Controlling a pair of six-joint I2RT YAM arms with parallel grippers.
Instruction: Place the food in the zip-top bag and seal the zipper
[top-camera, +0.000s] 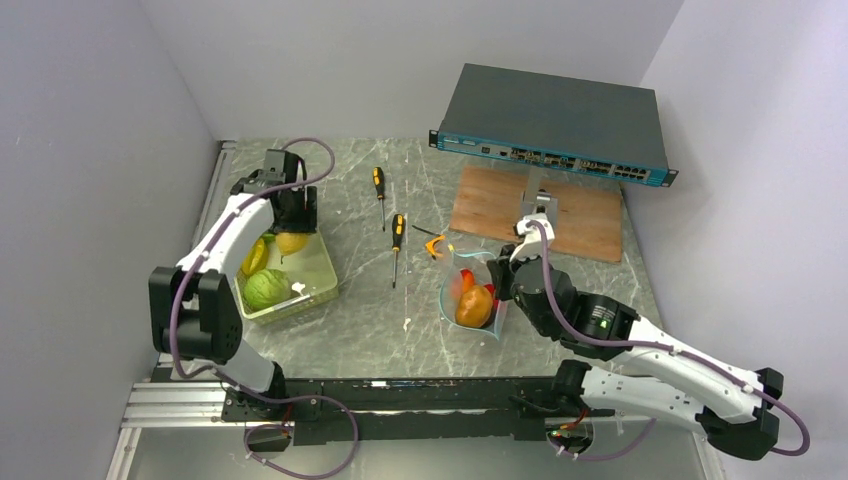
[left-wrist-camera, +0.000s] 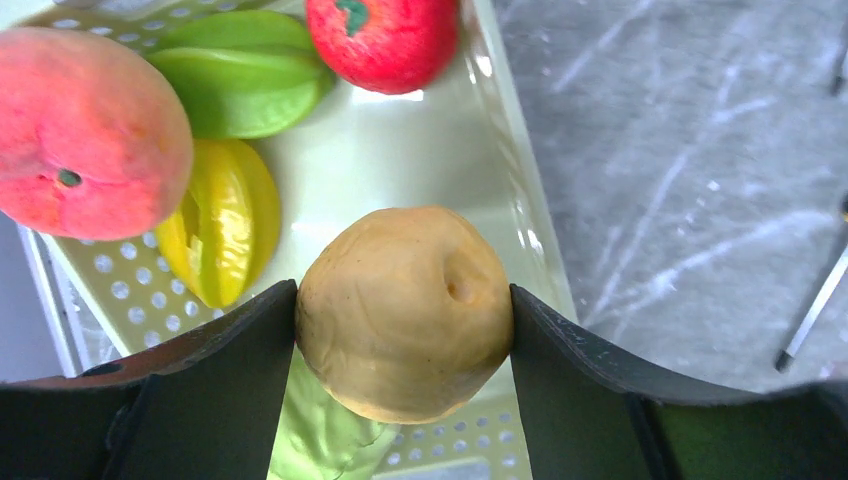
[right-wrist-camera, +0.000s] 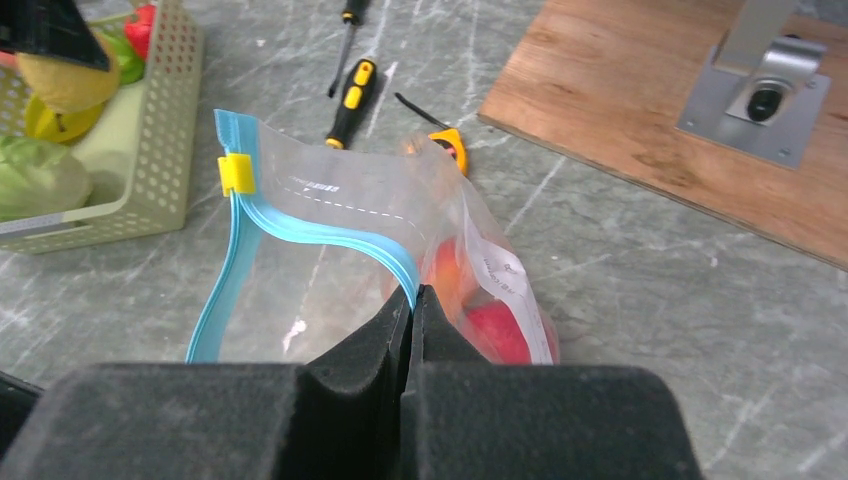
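Note:
My left gripper (left-wrist-camera: 404, 310) is shut on a round tan-yellow toy fruit (left-wrist-camera: 405, 312) above the pale green tray (left-wrist-camera: 420, 150); from above the fruit (top-camera: 292, 241) sits at the tray's far end. In the tray lie a pink peach (left-wrist-camera: 85, 130), a yellow starfruit (left-wrist-camera: 220, 235), a green fruit (left-wrist-camera: 245, 75) and a red fruit (left-wrist-camera: 385, 40). My right gripper (right-wrist-camera: 413, 296) is shut on the teal-blue zipper (right-wrist-camera: 330, 235) of the clear zip-top bag (right-wrist-camera: 330, 270), holding its mouth open. The bag (top-camera: 472, 295) holds orange and red fruit (right-wrist-camera: 500, 330).
Two yellow-handled screwdrivers (top-camera: 398, 235) and an orange-handled tool (top-camera: 437, 245) lie between tray and bag. A wooden board (top-camera: 535, 210) with a metal stand and a network switch (top-camera: 555, 125) are at the back. Walls close in on both sides.

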